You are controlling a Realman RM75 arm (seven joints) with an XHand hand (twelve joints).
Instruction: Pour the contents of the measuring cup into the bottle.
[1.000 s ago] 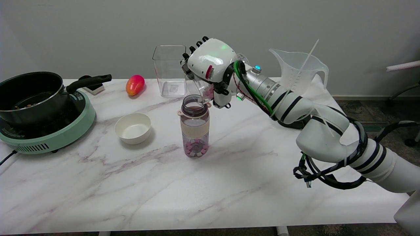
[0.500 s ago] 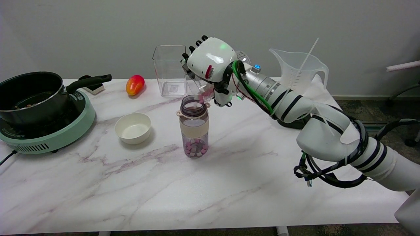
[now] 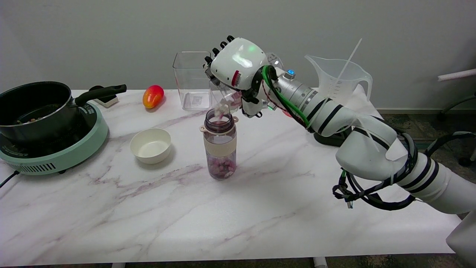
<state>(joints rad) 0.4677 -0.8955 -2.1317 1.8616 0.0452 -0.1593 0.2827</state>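
Note:
My right hand [image 3: 240, 70] grips a small clear measuring cup [image 3: 225, 98], tipped steeply to the left over the bottle. The cup's spout hangs just above the bottle's mouth, and pink and white pieces slide out of it. The clear bottle [image 3: 220, 147] stands upright at the table's middle, with a dark purple neck and a cream band. A heap of pink and white pieces lies at its bottom. The hand hides most of the cup.
A white bowl [image 3: 150, 145] sits left of the bottle. A black pot [image 3: 35, 108] rests on a green hotplate [image 3: 55, 149] at far left. A mango [image 3: 153, 96], a clear square container [image 3: 191, 80] and a large clear jug [image 3: 338, 80] stand along the back.
My hand has risen slightly and tipped the cup further. More pieces have dropped into the bottle, and the heap at its bottom has grown.

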